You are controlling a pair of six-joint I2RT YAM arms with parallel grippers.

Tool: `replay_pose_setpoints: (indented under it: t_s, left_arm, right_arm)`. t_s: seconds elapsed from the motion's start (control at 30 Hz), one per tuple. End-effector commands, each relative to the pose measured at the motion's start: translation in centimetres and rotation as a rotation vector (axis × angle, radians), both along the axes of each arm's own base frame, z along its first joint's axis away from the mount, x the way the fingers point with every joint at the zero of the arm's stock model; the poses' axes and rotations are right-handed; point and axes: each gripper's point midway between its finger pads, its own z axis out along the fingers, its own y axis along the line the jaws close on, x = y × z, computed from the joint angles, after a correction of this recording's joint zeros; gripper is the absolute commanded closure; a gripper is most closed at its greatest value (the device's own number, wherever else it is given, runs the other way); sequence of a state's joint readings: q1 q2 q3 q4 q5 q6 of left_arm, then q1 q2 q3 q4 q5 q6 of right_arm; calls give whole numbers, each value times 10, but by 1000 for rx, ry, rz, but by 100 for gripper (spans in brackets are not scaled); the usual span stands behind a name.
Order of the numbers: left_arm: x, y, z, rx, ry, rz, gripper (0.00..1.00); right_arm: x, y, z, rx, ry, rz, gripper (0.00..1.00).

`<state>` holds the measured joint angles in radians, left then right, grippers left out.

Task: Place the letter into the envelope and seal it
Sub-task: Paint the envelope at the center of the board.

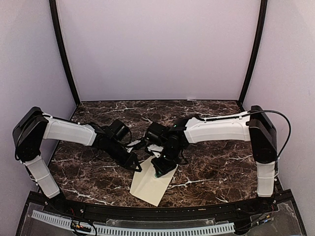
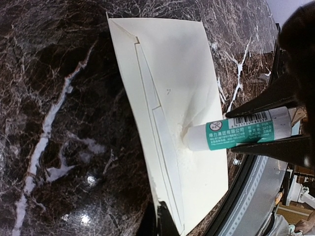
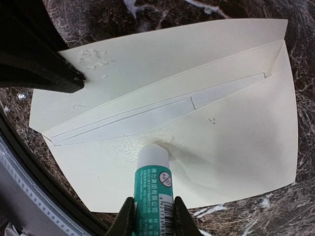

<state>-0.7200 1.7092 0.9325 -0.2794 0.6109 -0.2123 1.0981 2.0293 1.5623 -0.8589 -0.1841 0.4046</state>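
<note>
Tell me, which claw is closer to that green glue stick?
The right. The right gripper is clamped around the glue stick, whose tip presses on the envelope. The left gripper, shut, rests on a corner of the envelope, apart from the stick.

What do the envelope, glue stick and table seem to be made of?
The envelope: matte cream paper, creasing under the tip. The glue stick: likely plastic, smooth printed green label. The table: glossy dark marble look, white-veined; maybe laminate.
</note>
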Motion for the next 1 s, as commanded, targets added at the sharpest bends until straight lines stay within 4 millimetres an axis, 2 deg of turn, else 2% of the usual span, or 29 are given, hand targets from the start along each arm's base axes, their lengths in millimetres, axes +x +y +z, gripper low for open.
replay_pose_setpoints:
  t_s: [0.0,0.6,0.97]
  left_arm:
    - [-1,0,0,-14,3,2,100]
    - [0,-1,2,-28,13,11,100]
    - [-2,-2,1,-37,23,-5,100]
  right_arm:
    - [-9,13,4,25,21,19,96]
    - [-33,29,4,55,66,43,97]
    - [-12,14,-1,-7,-15,-8,97]
